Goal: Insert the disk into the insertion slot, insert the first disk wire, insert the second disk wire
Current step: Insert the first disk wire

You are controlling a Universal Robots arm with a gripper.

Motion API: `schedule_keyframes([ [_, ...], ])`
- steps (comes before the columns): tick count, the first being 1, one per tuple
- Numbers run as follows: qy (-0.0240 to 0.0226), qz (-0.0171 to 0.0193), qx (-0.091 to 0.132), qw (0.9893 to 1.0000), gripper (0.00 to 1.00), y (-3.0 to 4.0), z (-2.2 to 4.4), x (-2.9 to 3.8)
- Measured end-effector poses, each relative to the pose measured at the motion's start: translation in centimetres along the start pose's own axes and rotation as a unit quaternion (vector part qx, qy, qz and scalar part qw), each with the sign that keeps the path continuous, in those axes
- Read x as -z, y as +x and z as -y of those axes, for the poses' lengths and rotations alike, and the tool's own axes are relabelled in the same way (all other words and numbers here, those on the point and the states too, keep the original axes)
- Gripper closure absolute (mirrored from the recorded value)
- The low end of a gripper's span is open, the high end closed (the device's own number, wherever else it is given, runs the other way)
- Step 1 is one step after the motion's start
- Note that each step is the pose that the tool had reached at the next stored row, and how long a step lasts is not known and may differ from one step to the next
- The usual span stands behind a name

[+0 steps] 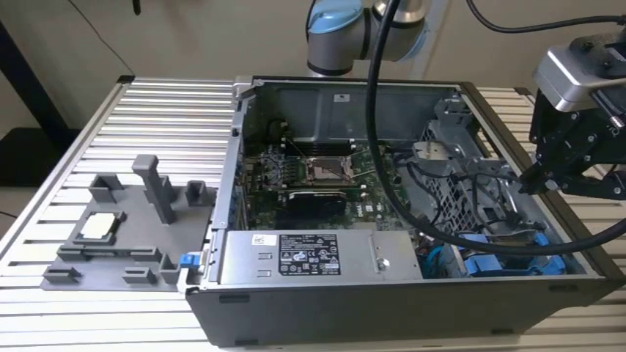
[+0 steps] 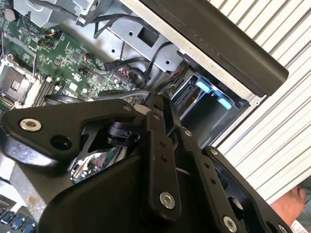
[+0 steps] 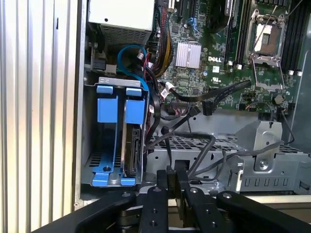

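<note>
Disk (image 3: 131, 150) looks seated in the slot (image 3: 90, 145), gripper (image 3: 176, 171) pinched nearly shut, seemingly holding a wire, among loose black wires (image 3: 228, 89), so I reckon first-wire step is on, needing a plug picked

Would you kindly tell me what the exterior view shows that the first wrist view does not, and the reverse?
Exterior view: the grey fixture tray on the ribbed table, at the exterior view's left of the computer case, and the arm's blue-capped joint. First wrist view: the disk, edge-on inside the drive cage. Both: the processor socket and the blue carriers.
</note>
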State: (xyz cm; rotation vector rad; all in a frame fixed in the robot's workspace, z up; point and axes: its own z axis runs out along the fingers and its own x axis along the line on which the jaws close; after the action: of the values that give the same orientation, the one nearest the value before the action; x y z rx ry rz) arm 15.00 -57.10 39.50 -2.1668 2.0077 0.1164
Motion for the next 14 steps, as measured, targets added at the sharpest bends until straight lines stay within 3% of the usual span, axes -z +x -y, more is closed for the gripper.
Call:
schedule_keyframes([
  [8, -0.0002, -0.001, 0.0, 1.0, 0.81, 0.01, 0.0, -0.03],
  [11, -0.0011, -0.0123, 0.001, 0.9999, 0.81, 0.03, -0.01, -0.14],
  [14, -0.0017, -0.02, 0.001, 0.9998, 0.81, 0.08, -0.04, -0.41],
])
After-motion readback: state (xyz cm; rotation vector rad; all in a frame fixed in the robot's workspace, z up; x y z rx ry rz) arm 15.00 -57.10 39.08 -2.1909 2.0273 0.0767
